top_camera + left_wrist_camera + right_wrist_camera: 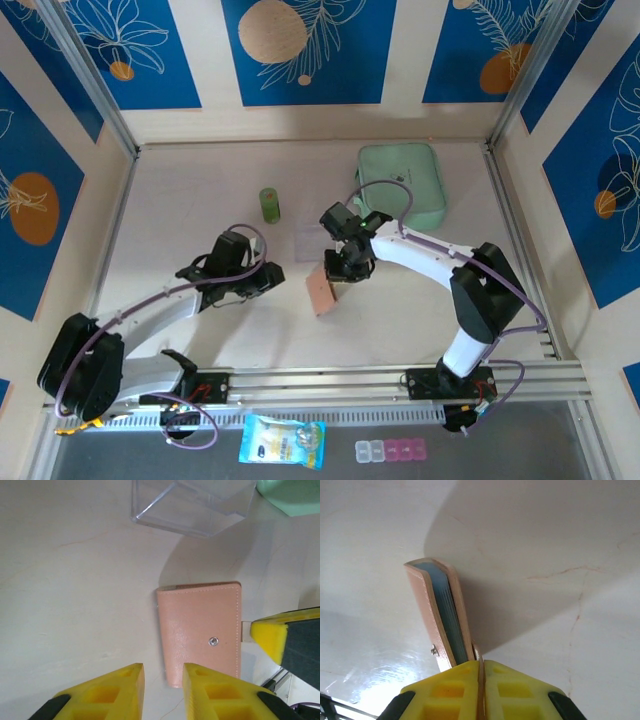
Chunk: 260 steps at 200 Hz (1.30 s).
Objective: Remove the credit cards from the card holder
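On pale marbled surface, centre frame: small pinkish-tan leather-like card holder (321, 291), ajar, pinched by its snap tab in tightly clamped right pincer (480, 662). Lower left, left pincer (162, 672) parted, empty. Credit cards apparently all inside; removal wholly ahead.

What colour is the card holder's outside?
Pinkish-tan card holder with a silver snap; the left wrist view shows it best.

The flat pinkish-tan card holder (200, 630) looks like fine-grained, matt leather, perhaps imitation, with a stitched edge and a small shiny metal snap (213, 641). The clear, box-shaped plastic tray (192, 505) is glossy. The pale tabletop (75, 580) is smooth and faintly sheened.
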Each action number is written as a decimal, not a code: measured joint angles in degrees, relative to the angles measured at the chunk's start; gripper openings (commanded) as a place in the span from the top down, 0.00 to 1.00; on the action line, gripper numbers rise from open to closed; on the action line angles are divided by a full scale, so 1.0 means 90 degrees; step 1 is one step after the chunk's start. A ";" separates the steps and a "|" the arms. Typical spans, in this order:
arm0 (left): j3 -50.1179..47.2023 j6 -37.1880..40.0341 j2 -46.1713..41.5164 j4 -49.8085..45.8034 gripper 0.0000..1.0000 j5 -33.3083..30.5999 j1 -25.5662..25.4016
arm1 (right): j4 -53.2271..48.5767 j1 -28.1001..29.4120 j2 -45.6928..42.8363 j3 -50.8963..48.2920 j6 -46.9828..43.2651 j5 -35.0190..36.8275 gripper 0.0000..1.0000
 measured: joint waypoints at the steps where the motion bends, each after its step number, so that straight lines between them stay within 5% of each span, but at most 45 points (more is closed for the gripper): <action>1: 0.0000 0.0007 -0.0012 -0.0015 0.74 0.0000 0.0005 | -0.0007 0.0007 0.0000 0.0017 0.0000 0.0000 0.89; 79: 0.0000 0.0189 -0.0386 -0.0372 0.74 0.0019 0.0211 | -0.0330 0.0675 0.0231 0.1039 0.0223 0.0165 0.90; 138: -0.0002 0.0223 0.0019 -0.0151 0.92 0.0345 0.0226 | -0.0459 0.0782 0.0250 0.1197 0.0386 0.0296 0.90; 186: -0.0034 0.0185 0.0874 0.0282 1.00 0.0566 0.0143 | -0.0442 0.0525 0.0121 0.0585 0.0386 0.0379 0.90; 260: -0.0223 0.0041 0.1377 0.0928 1.00 0.0707 -0.0024 | -0.0529 0.0267 -0.0002 -0.0248 0.0313 0.0843 0.90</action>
